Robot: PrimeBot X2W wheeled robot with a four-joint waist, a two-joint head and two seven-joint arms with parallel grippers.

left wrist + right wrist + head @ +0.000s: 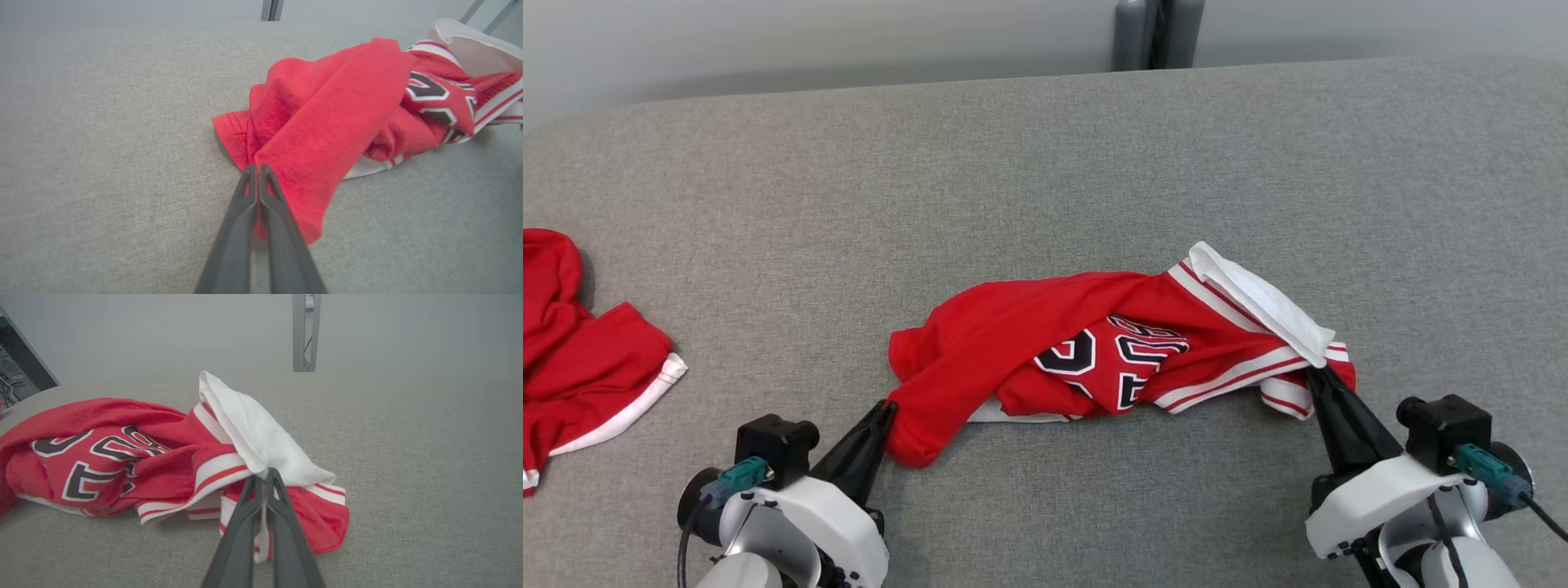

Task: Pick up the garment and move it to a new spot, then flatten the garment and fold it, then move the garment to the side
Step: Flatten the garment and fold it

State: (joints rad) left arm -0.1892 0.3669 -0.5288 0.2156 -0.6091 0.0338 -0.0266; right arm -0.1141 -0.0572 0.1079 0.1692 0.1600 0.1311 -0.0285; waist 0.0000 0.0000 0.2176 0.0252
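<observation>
- The grey cloth-covered counter (1045, 163) spans the head view. Its wide bare stretches on every side of the work leave plenty of room to spread cloth out.
- The garment (1029, 343), a red jersey with white and red striped trim, lies bunched in a long ridge across the near middle of the counter, between the two arms. It is crumpled and twisted, not flat, so I judge the flattening step to be in hand and the folding not yet begun.
- A second red piece of clothing (580, 359) with a white edge sits at the far left of the counter, well apart from the jersey and touched by neither arm.
- The right gripper (1313, 374) has its fingers pressed together on the jersey's right end, just under the white flap. The right wrist view shows striped trim pinched between them.
- The left gripper (888, 406) is likewise closed tight, nipping the plain red fold at the jersey's left end. The left wrist view shows red cloth caught between the fingers.
- Holding opposite ends looks meant for drawing the cloth taut between the arms, so that the bunching pulls out.
- The white flap (1258, 306), the inner side of the cloth, is turned over at the right end and would need laying back.
- Black-and-white lettering (1111, 359) peeks out mid-ridge, partly buried in folds.
</observation>
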